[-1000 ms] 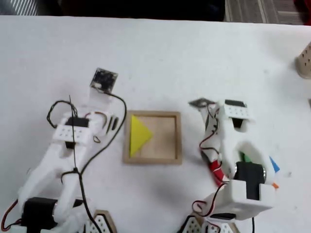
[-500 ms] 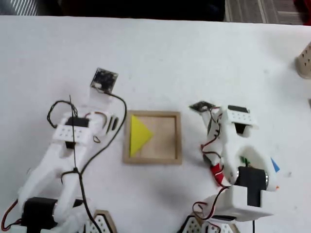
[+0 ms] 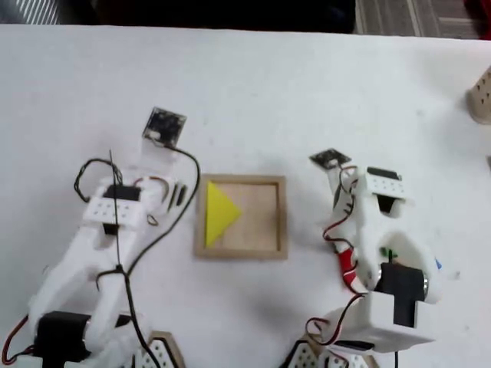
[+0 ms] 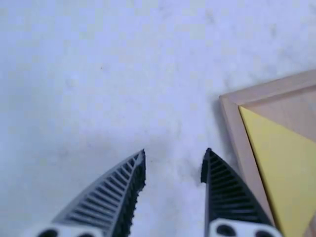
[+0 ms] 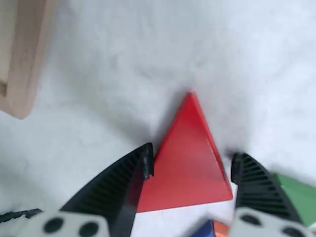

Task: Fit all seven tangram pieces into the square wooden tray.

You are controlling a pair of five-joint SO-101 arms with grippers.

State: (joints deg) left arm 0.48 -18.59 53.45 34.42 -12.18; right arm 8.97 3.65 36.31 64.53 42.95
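While only yellow triangular piece lay inside square wooden tray, against wall nearest left arm, task stood barely started: one of seven placed, six judged left to fit. Right gripper hung beside tray, on side away from left arm, jaws spread astride flat red triangular piece, not clamped on it. Green flat piece and blue flat piece lay near red one, farther from tray. Left gripper hovered spread over white table just outside tray's opposite rim, holding nothing

white table underneath; tan perforated block at the three o'clock edge; dark strip beyond at twelve o'clock.
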